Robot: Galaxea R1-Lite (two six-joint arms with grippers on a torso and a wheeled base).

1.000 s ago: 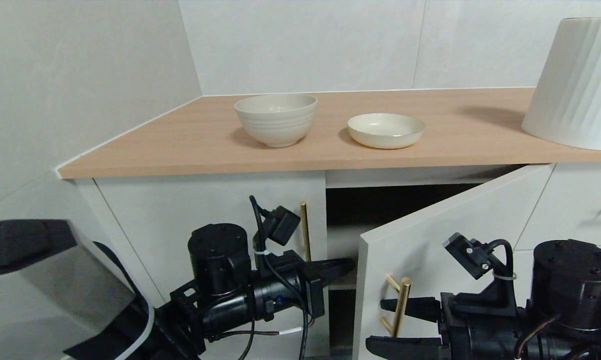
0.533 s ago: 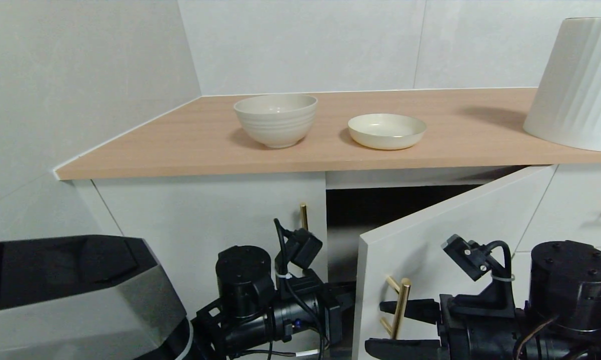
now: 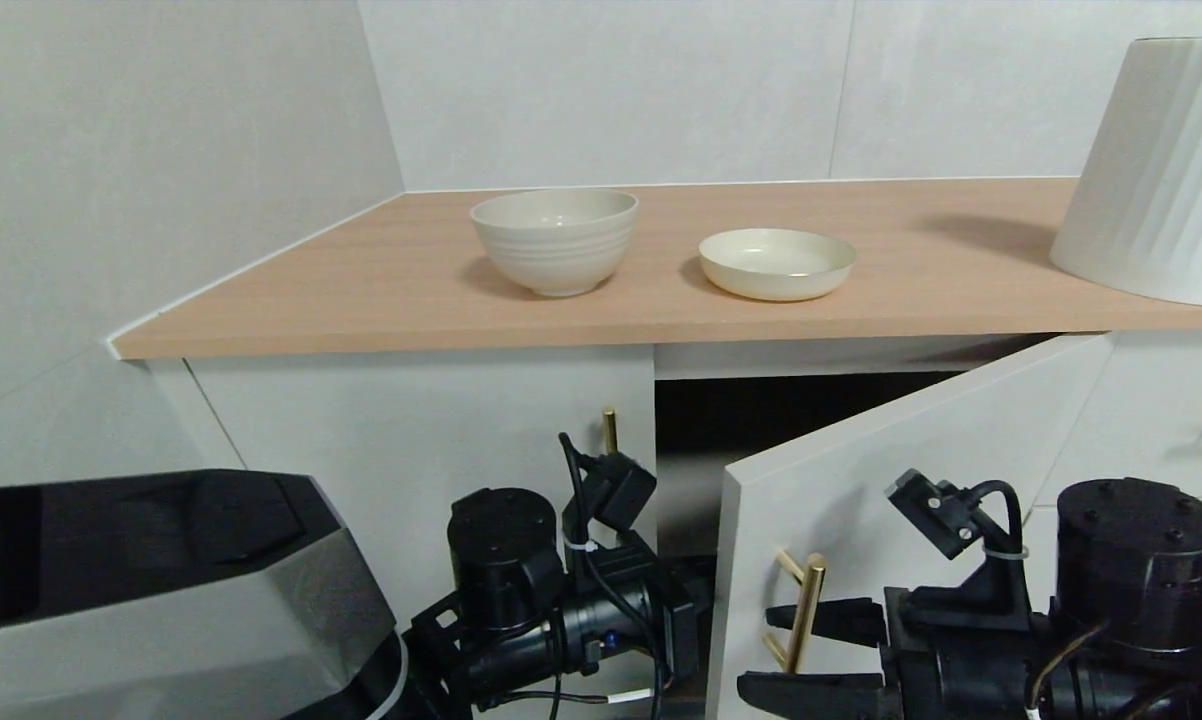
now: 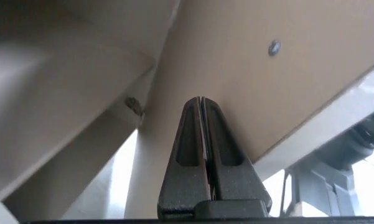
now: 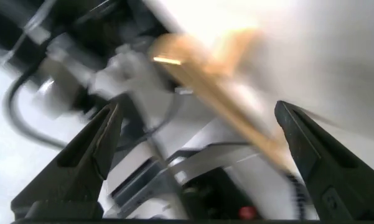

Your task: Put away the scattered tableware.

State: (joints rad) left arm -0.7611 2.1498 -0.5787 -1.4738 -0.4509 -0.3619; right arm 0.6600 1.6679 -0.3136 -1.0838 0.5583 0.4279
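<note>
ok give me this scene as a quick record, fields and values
bowl: upright on the counter, left of the dish, apart from it
dish: upright on the counter, empty
door: part open
cupboard: dark inside, contents hidden
left claw: shut, low in the cupboard opening beside the door
right claw: open, astride the door's handle
cone: white, ribbed, at the counter's right end
task state: bowl and dish not yet put away

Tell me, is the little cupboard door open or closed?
Open. The cupboard door stands angled out from the cabinet, leaving a dark gap behind it, while the left door sits flat.
</note>
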